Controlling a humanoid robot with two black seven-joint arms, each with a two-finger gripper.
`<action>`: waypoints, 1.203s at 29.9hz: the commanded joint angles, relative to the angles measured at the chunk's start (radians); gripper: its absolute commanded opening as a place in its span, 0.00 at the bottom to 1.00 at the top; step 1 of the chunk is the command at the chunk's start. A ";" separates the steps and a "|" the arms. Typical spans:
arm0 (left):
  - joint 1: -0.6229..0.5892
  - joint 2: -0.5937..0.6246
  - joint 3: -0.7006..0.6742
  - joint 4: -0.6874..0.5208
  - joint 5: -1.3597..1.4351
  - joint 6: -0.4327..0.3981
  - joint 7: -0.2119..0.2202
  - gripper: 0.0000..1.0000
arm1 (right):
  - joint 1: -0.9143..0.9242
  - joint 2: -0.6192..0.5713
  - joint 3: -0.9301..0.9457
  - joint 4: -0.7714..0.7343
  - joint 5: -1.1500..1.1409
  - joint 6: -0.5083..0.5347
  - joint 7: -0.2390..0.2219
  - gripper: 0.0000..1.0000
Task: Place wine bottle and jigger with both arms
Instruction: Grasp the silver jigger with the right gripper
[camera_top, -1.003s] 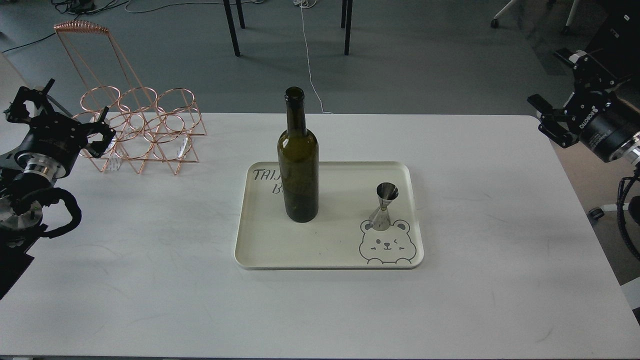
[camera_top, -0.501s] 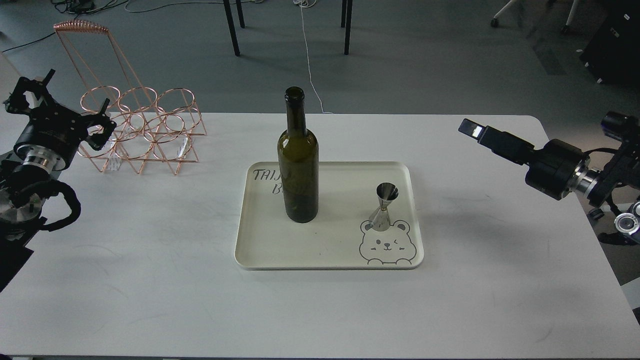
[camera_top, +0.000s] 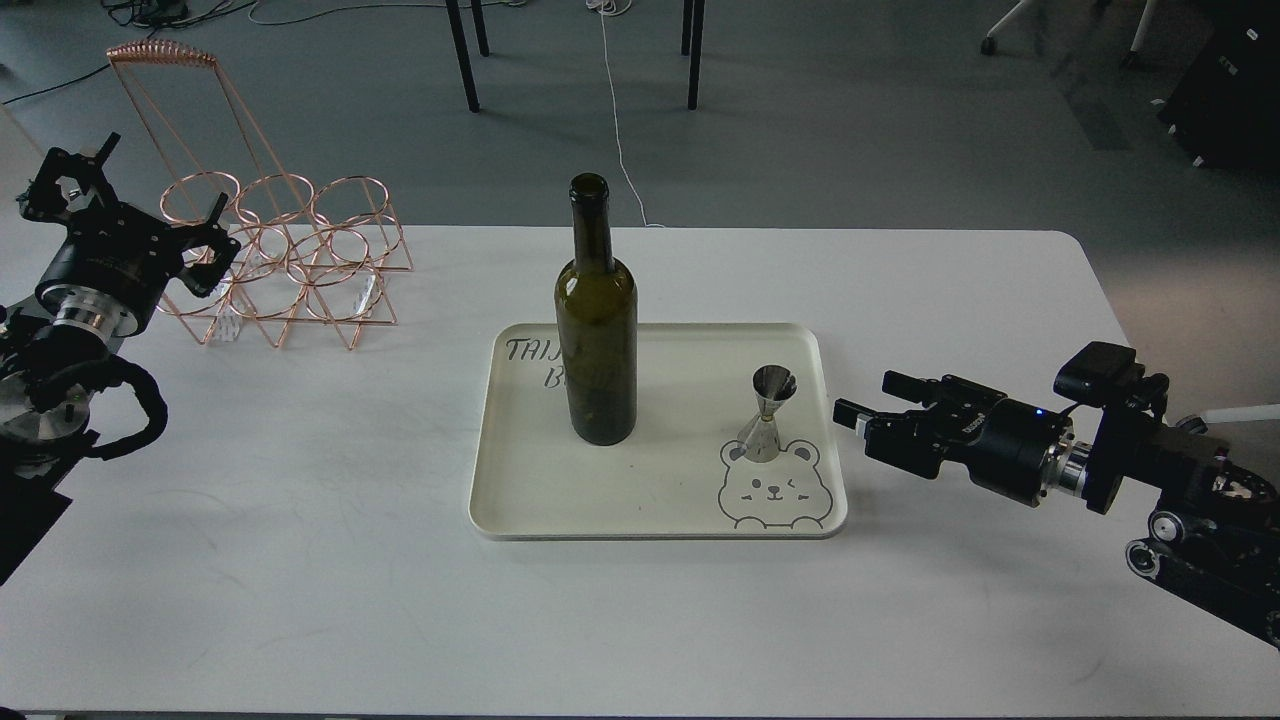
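White table (camera_top: 300, 560) carried a cream tray (camera_top: 520, 500), with the bottle (camera_top: 596, 330) upright at its left-centre and the jigger (camera_top: 767, 415) upright near its right edge, both long axes vertical. Right gripper (camera_top: 868, 400) lay level just right of the tray, fingers apart and pointing left at the jigger, and was the nearer arm to it. Left gripper (camera_top: 150, 215) stood well apart by the wire rack (camera_top: 290, 270), fingers spread and empty.
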 joint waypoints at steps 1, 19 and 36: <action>0.002 0.001 0.000 0.001 -0.001 0.000 -0.002 0.98 | 0.008 0.058 -0.007 -0.059 -0.022 -0.018 0.000 0.94; -0.003 0.007 -0.008 0.009 -0.001 0.000 -0.002 0.98 | 0.071 0.242 -0.081 -0.189 -0.022 -0.016 0.000 0.66; -0.044 0.011 -0.005 0.011 -0.003 0.000 -0.002 0.98 | 0.090 0.257 -0.082 -0.212 -0.024 -0.016 0.000 0.35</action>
